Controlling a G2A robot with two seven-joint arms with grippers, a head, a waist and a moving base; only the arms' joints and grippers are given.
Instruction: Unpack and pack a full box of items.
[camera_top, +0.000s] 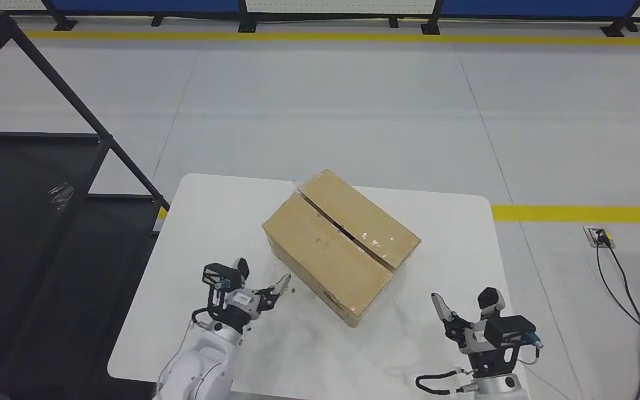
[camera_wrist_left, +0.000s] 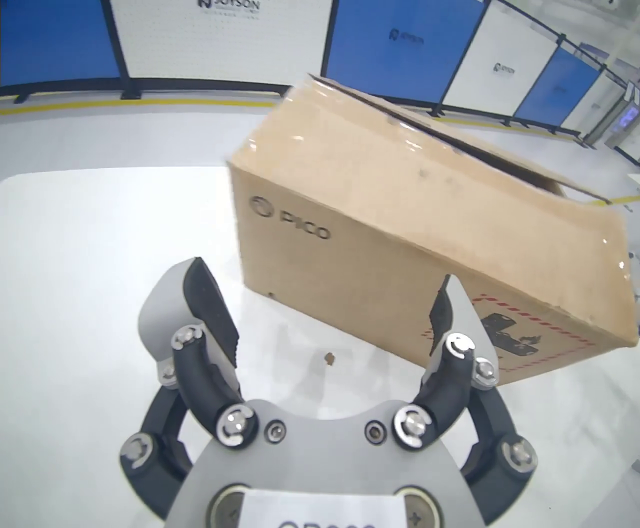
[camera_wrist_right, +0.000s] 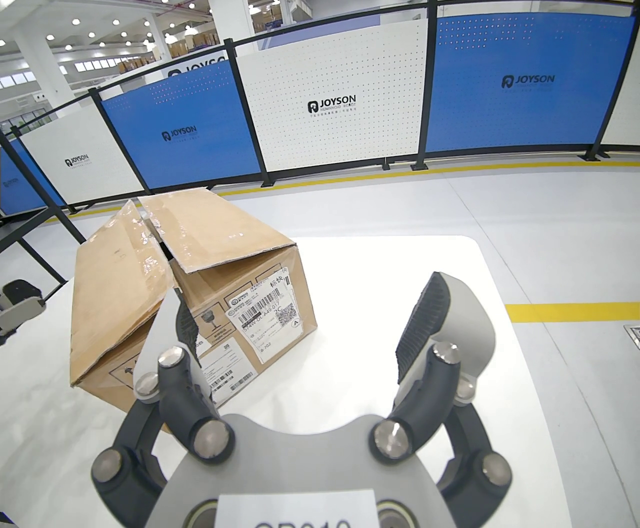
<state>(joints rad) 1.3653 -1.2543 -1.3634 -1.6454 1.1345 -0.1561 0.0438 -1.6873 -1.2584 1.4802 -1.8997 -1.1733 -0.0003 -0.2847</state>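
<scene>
Ahead of the left pincer (camera_wrist_left: 325, 280), just beyond its parted jaws, the box (camera_wrist_left: 410, 215) stands on the tabletop (camera_wrist_left: 100, 240), flaps down but the seam slit. Facing the right pincer (camera_wrist_right: 305, 287), likewise parted and holding nothing, is the box's labelled end. Hazards, as I judge them:
- A jaw pushed under a flap may slide the unbraced box across the smooth tabletop.
- Tape-glossed flaps may slip from the grip.
- A one-sided pull may twist or tip the box.

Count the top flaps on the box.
2. Near flap on the left gripper's side; far flap beyond it. They meet at a lengthwise seam, slightly lifted. Inner flaps may be hidden underneath.
</scene>
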